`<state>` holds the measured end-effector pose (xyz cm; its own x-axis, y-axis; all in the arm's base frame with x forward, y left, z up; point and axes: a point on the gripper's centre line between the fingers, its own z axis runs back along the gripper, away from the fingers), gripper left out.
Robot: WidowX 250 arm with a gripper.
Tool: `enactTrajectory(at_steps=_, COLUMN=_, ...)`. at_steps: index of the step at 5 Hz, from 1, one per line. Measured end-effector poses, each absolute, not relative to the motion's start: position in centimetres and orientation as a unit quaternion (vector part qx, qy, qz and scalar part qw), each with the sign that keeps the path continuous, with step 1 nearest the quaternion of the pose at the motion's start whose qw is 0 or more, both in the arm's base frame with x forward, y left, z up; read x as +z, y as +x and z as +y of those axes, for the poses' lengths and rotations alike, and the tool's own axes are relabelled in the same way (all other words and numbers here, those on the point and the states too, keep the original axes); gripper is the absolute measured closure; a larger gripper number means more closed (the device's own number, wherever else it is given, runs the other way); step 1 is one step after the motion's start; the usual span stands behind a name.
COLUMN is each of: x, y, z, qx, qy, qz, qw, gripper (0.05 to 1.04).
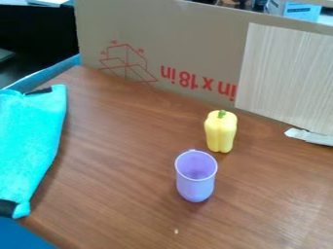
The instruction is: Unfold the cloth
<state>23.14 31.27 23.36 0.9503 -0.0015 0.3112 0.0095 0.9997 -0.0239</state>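
Turquoise cloth lies well left of the purple cup, its long axis running from beyond the cup toward the viewer; the claw's state and direction from it cannot be told.

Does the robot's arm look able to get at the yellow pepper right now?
Probably, though I can't judge its reach: the yellow pepper stands upright with nothing over it, and the purple cup nearer the camera doesn't block it from above.
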Motion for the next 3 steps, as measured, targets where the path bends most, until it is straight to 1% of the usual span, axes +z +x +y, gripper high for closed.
enactTrajectory(at_steps=1, x=21.9, y=23.4, z=31.5, qx=-0.002, qy=-0.03, qz=-0.147, qw=0.989, gripper=0.084)
enactTrajectory(at_steps=2, x=20.1, y=23.5, z=32.0, qx=-0.006, qy=-0.056, qz=-0.133, qw=0.99, gripper=0.085)
enactTrajectory(at_steps=3, x=19.1, y=23.8, z=32.7, qx=-0.017, qy=-0.083, qz=-0.121, qw=0.989, gripper=0.085)
